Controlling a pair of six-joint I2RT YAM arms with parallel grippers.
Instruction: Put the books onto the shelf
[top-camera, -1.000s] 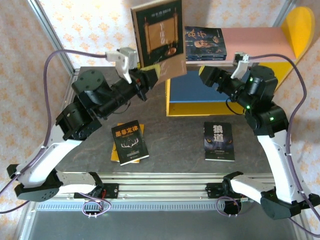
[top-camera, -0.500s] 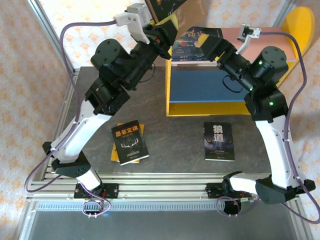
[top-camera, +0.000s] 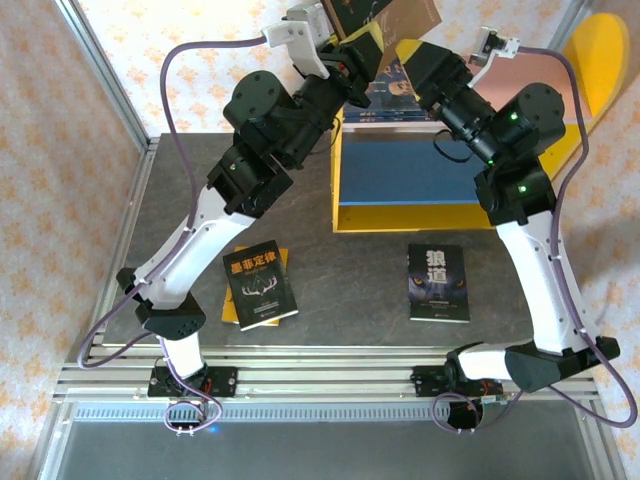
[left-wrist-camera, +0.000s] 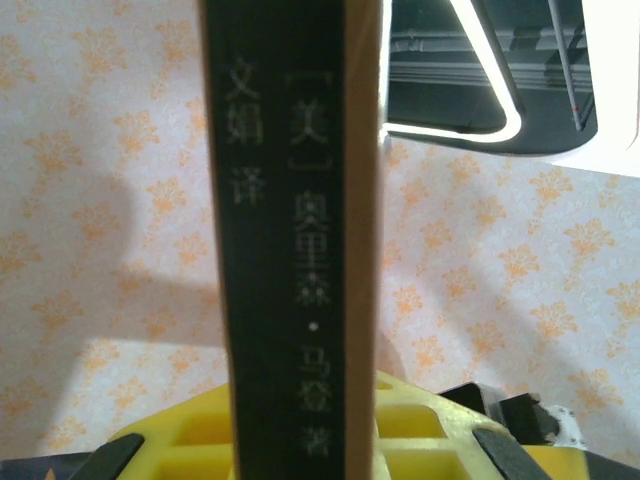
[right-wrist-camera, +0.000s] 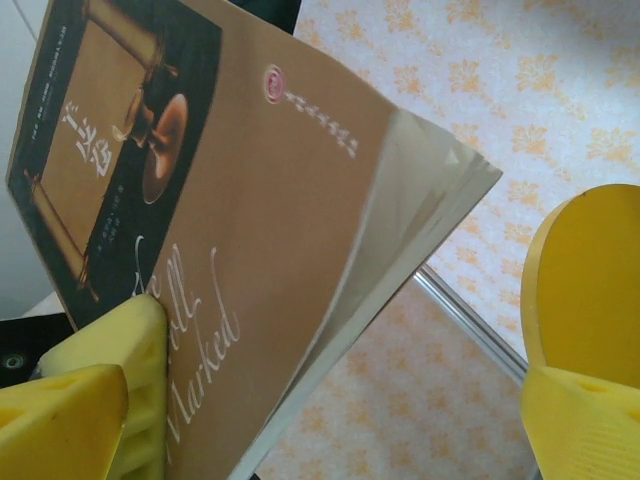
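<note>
My left gripper (top-camera: 370, 38) is raised high at the back and shut on the brown book (top-camera: 388, 12), which it holds upright above the shelf's pink board (top-camera: 520, 72). In the left wrist view the book's dark spine (left-wrist-camera: 285, 240) rises from between the yellow pads (left-wrist-camera: 190, 440). My right gripper (top-camera: 420, 52) is open just right of that book. In its own view, the brown cover (right-wrist-camera: 260, 200) stands between its wide-apart yellow fingers (right-wrist-camera: 585, 320). A dark book with portraits (top-camera: 398, 88) lies on the pink board. The black book (top-camera: 260, 283) lies on a yellow one (top-camera: 231, 300). The wolf book (top-camera: 438, 283) lies on the table.
The shelf has a blue lower board (top-camera: 410, 170) and a yellow round-topped side panel (top-camera: 600, 50) at the right. A patterned wall (top-camera: 190, 50) and a metal frame post (top-camera: 105, 80) close off the back and left. Both arm bases sit on the rail (top-camera: 330, 380) at the near edge.
The left arm has lifted the brown book higher and to the right, over the shelf. The right arm has risen beside it and its jaws have opened wider.
</note>
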